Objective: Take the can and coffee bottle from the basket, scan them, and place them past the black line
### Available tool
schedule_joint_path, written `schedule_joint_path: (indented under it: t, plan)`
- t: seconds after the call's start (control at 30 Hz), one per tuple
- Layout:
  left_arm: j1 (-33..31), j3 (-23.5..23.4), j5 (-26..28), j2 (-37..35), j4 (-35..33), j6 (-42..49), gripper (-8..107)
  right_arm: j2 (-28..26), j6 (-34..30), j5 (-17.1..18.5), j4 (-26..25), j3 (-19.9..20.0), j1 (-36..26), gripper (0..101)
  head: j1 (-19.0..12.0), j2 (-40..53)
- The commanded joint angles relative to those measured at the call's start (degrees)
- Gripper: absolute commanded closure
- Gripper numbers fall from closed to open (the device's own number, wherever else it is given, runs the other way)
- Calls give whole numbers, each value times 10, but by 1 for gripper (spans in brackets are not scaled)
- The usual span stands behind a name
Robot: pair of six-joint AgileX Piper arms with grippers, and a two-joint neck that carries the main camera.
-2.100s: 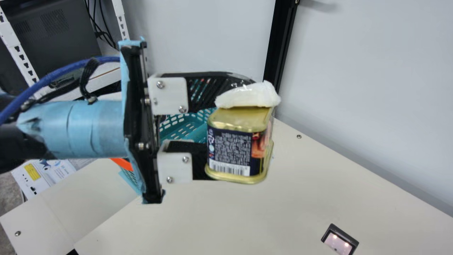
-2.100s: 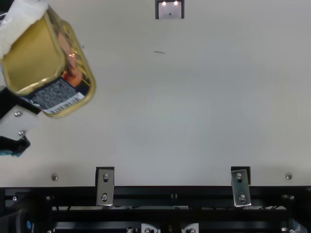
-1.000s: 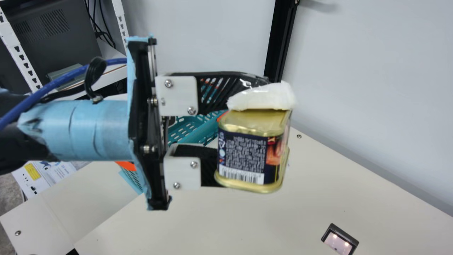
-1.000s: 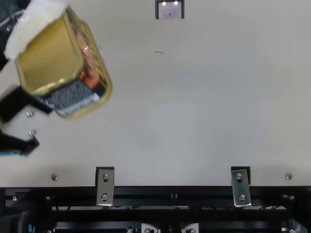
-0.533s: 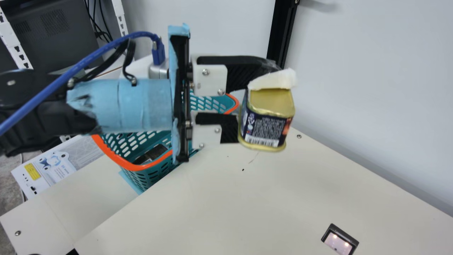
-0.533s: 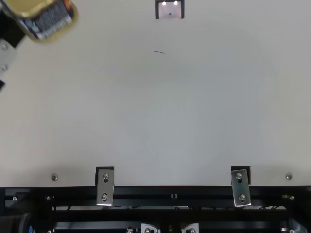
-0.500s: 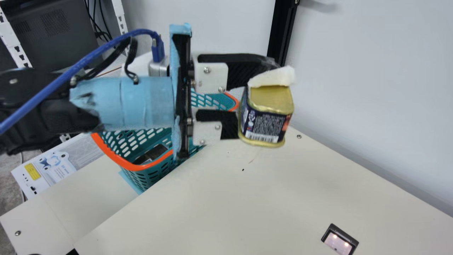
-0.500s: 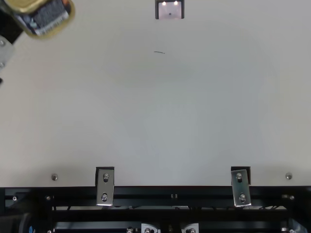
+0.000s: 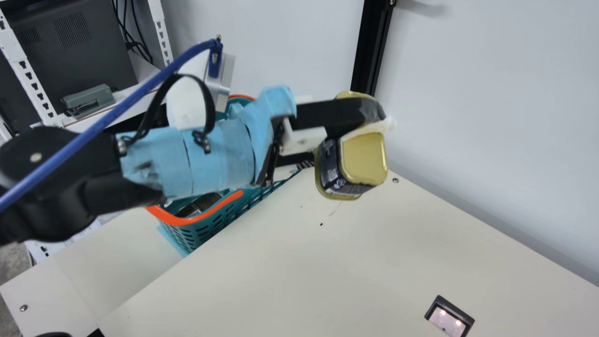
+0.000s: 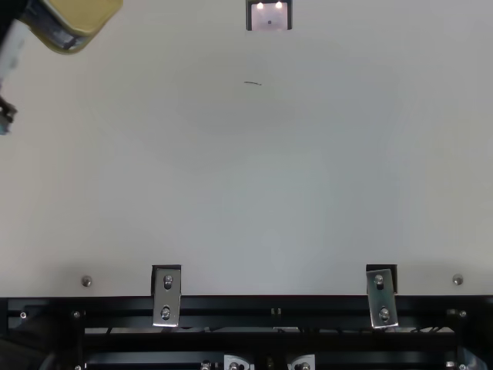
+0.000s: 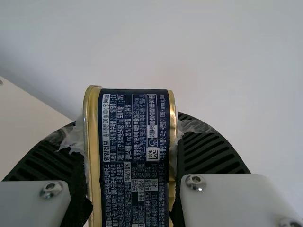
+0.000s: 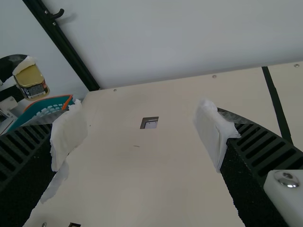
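In the main view my left gripper (image 9: 352, 136) is shut on the can (image 9: 364, 161), held tilted in the air beyond the basket's right side. The can (image 10: 81, 17) is at the top view's upper left corner. In the left wrist view, the left gripper (image 11: 130, 127) grips the can (image 11: 135, 156) by two opposite sides, its dark label showing. The teal basket (image 9: 187, 221) with an orange rim holds a dark object (image 9: 206, 201); I cannot tell whether it is the coffee bottle. My right gripper (image 12: 142, 135) stands open, white padding on both fingertips, nothing between them.
A scanner window (image 9: 448, 320) glows in the cream tabletop (image 9: 327, 276). The black line (image 12: 278, 104) crosses the table at the right wrist view's right. Wall and a black post (image 9: 372, 51) stand behind; a shelf with a grey device is at the back left.
The left arm has carried the can rightward and farther off from the table's near edge, then turned and tilted it, its gold end now facing the main camera. More of the basket shows.
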Motion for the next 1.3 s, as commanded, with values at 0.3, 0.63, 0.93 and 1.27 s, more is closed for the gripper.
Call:
schedule_joint_path:
  t: [0.3, 0.63, 0.93, 1.27]
  plan:
    - [-153, 55, -193, 12, 107, 43, 89, 0, 0, 0, 0, 0, 0, 0, 21, -104]
    - [-168, 55, -232, 12, 121, 43, 89, 0, 0, 0, 0, 0, 0, 0, 74, -214]
    - [-168, 55, -232, 12, 121, 43, 89, 0, 0, 0, 1, 0, 0, 0, 102, -233]
    - [-167, 57, -233, 14, 132, 33, 89, 0, 0, 0, 1, 0, 0, 0, 102, -233]
